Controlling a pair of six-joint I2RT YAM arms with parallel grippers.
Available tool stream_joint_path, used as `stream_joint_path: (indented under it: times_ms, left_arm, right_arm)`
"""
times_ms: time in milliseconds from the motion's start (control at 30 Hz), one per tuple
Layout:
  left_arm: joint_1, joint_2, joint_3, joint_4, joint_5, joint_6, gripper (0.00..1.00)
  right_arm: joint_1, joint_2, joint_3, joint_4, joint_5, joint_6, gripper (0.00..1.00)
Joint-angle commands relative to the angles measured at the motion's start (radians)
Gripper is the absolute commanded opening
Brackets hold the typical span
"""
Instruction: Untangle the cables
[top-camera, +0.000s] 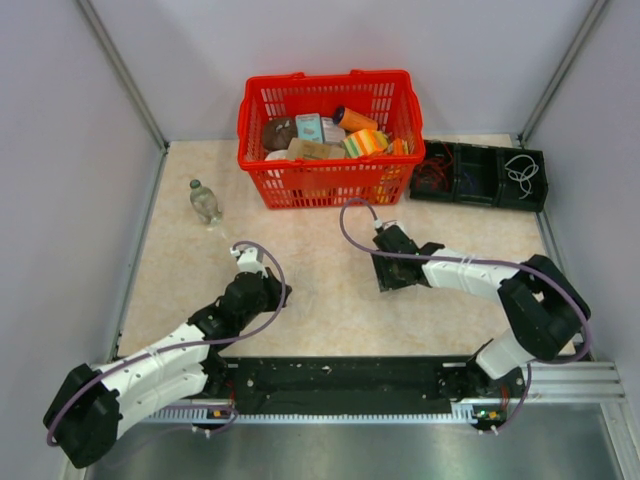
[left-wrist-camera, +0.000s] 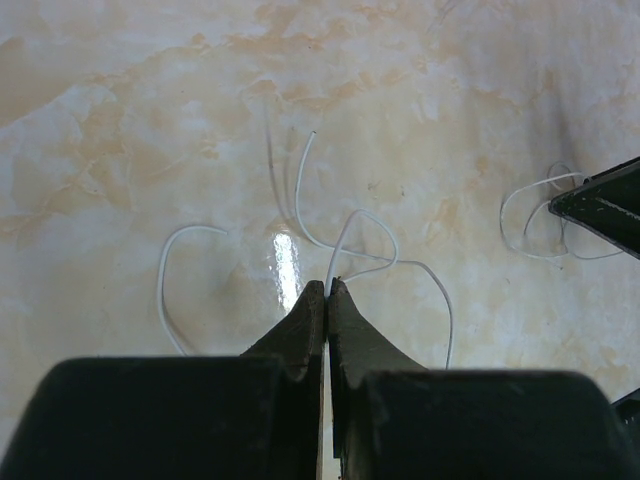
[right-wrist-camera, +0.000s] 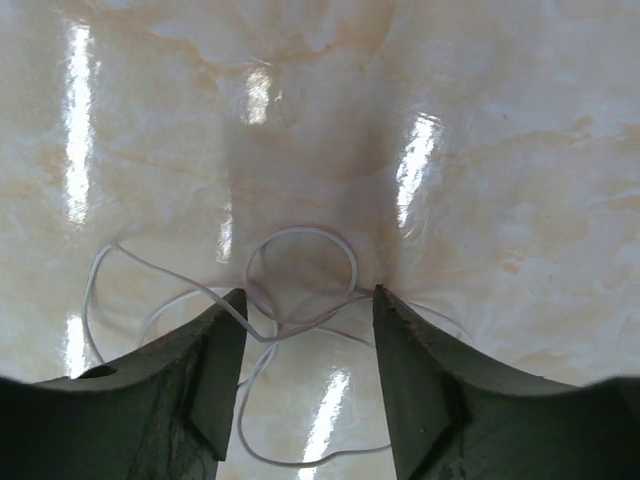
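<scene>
Here, the left jaws clench a thin white cable (left-wrist-camera: 340, 245); the right jaws stand half apart, cable loops (right-wrist-camera: 300, 229) between them.

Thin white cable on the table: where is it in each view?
Top external: too thin to make out on the beige marbled tabletop.
Left wrist: thin white cable loops at centre, rising from the shut left gripper.
Right wrist: loop at centre, straddled by the open right gripper.
Shared landmark: right gripper centre-right in top external; its fingers at left wrist's right edge.

Glossy marble-look tabletop (left-wrist-camera: 120, 120), thin smooth white cables (right-wrist-camera: 300, 229), red plastic basket (top-camera: 330, 182)
</scene>
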Motion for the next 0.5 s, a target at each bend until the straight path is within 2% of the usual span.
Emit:
stream_joint_path:
  times_ms: [0,200,267,467]
  left_arm:
    - [0.003,-0.011,-0.003,0.043,0.006,0.007,0.0]
    - [0.003,-0.022,-0.008,0.046,0.01,0.009,0.0]
    - [0.003,-0.031,-0.011,0.046,0.008,0.01,0.0]
    - [0.003,-0.042,-0.02,0.057,0.013,0.015,0.0]
  right_arm:
    - [0.008,0.037,0.034,-0.016,0.062,0.036,0.47]
    - [0.008,0.011,0.009,0.012,0.062,0.075,0.09]
    - [0.008,-0.021,0.003,0.018,0.081,0.081,0.0]
    - [-0.032,-0.21,-0.012,0.025,0.142,0.099,0.0]
